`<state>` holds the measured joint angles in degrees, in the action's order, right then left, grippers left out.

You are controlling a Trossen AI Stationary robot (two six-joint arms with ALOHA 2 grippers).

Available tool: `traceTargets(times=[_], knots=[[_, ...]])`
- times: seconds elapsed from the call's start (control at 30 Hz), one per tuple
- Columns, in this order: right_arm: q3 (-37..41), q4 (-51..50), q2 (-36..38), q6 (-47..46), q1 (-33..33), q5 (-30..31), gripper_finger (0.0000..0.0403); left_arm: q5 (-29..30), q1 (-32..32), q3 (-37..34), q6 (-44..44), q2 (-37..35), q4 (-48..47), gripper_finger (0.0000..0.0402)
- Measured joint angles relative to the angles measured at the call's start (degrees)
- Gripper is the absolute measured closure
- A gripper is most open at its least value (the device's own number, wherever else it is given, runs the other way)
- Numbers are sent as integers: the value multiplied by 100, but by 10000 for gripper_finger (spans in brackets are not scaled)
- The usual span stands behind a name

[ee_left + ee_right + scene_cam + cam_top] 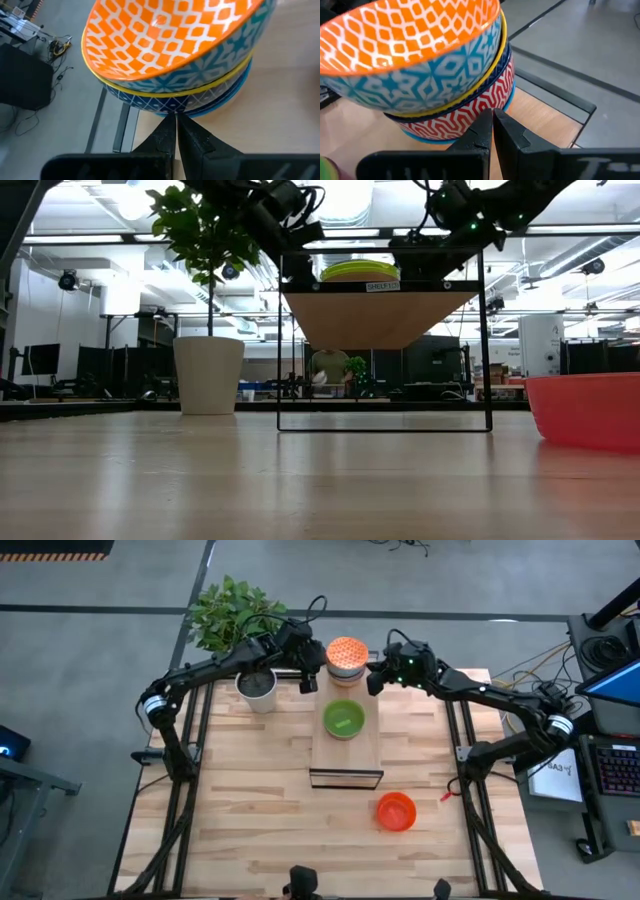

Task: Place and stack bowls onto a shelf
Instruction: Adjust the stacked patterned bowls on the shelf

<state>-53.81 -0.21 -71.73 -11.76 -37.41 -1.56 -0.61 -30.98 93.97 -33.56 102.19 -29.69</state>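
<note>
A white pot (258, 689) is seen at 10 o'clock. The left gripper (309, 673), clenched on nothing, is held beside the bowl stack (345, 656) at the shelf's (345, 752) 12 o'clock end. The right gripper (377, 676), likewise clenched, flanks it. A green bowl (343, 719) is set mid-shelf; a red bowl (395, 811) lies at 5 o'clock.

Top stacked bowl (415, 45) orange-white lattice inside, teal-white outside, orange rim; red-white zigzag bowl (470, 112) beneath; plain green bowl (343, 719); plain orange bowl (395, 811).
</note>
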Motion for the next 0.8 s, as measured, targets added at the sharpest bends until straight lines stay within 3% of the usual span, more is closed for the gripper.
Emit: traceTargets(times=[0.43,0.8], knots=[[6,-15,-130,82,0,-42,394,-203,13,7,159,0,-56,401],[6,-497,382,24,9,-35,394,95,31,11,214,-212,-321,402]])
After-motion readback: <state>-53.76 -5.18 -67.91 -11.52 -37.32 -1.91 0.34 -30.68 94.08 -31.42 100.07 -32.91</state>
